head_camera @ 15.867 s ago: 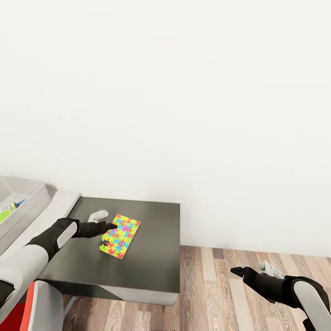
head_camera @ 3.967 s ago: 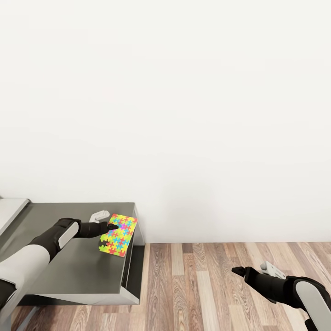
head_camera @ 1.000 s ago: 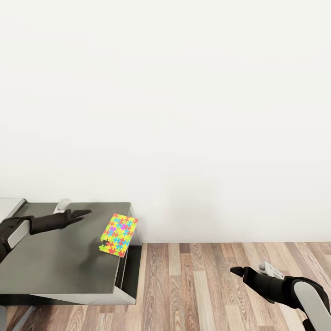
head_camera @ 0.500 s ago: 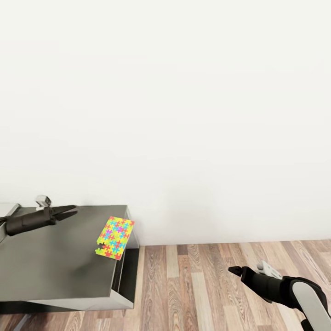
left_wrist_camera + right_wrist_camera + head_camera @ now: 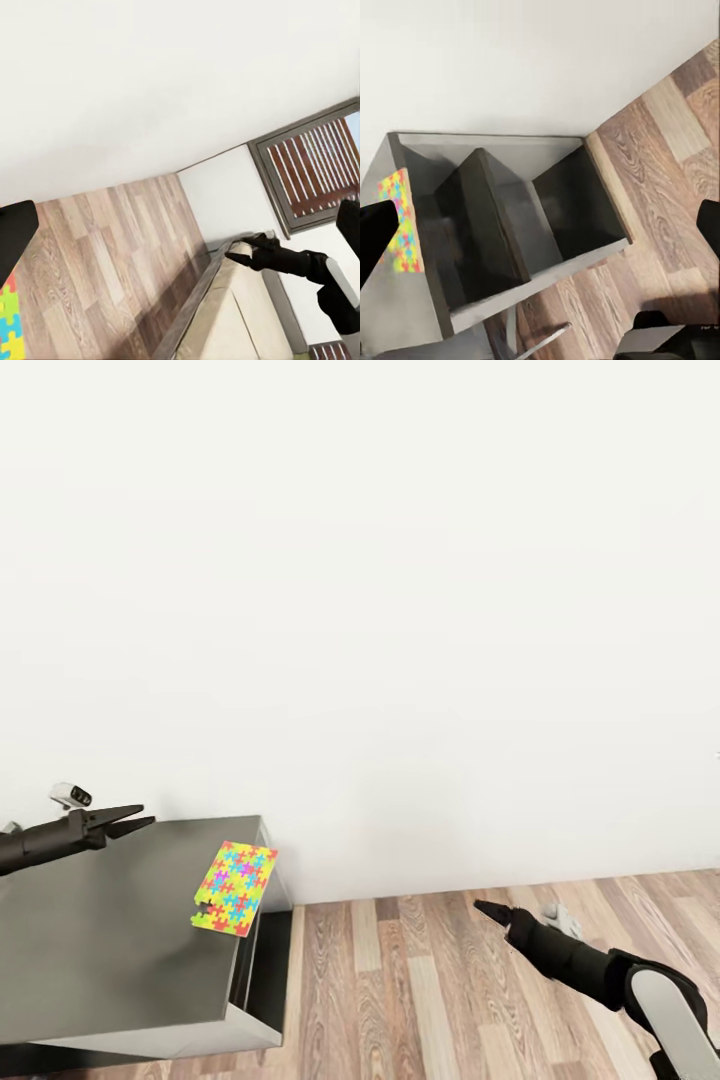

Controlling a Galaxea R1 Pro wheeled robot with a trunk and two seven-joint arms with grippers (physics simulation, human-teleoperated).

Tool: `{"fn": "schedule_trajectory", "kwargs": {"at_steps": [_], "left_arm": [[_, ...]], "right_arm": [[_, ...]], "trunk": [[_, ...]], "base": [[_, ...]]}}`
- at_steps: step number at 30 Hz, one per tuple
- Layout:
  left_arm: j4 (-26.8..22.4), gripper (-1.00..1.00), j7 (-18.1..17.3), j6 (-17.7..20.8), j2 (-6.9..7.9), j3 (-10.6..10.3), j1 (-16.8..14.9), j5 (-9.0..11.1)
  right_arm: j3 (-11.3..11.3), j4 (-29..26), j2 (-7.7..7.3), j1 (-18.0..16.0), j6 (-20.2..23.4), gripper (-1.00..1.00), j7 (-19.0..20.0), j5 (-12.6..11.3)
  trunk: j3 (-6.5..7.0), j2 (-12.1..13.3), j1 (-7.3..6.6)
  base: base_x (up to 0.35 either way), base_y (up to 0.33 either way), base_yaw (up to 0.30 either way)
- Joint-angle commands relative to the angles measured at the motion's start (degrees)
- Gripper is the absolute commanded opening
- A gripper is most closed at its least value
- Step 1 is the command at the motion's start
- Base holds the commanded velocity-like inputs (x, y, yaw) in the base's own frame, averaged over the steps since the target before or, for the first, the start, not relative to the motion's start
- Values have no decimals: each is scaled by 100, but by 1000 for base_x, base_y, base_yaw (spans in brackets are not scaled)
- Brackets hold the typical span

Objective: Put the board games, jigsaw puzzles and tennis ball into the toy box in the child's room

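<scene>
1. The left gripper [image 5: 140, 820] sits at the left edge of the head view, above the dark grey cabinet [image 5: 110, 950]. Its fingers are parted and hold nothing.
2. The jigsaw puzzle [image 5: 235, 874] lies flat, right of and below that gripper in the frame, apart from it, at the cabinet's right edge. Its long axis runs from lower left to upper right.
3. The right gripper [image 5: 483, 907], low right over the wood floor [image 5: 420, 980], is much farther from the puzzle, empty, its fingertips wide apart.
</scene>
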Motion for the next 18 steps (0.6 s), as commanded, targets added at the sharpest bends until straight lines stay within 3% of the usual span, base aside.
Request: {"fn": "schedule_trajectory", "kwargs": {"at_steps": [1, 7, 12, 18], "left_arm": [[1, 100, -23, 61, 17, -40, -7, 31], [8, 100, -23, 61, 131, -42, -6, 37], [10, 100, -23, 59, 184, -37, -4, 38], [10, 100, -23, 60, 199, -36, -2, 39]], "right_arm": [[1, -6, 1, -11, -45, 100, 44, -56], [127, 64, 14, -31, -431, 100, 495, -64], [327, 201, 193, -46, -572, 100, 734, -65], [360, 248, 342, -133, -587, 100, 793, -66]], "trunk": [[-2, -11, 4], [49, -11, 4], [92, -11, 4], [144, -11, 4]], "base": [[0, 0, -121], [0, 0, -119], [0, 0, -114], [0, 0, -95]]}}
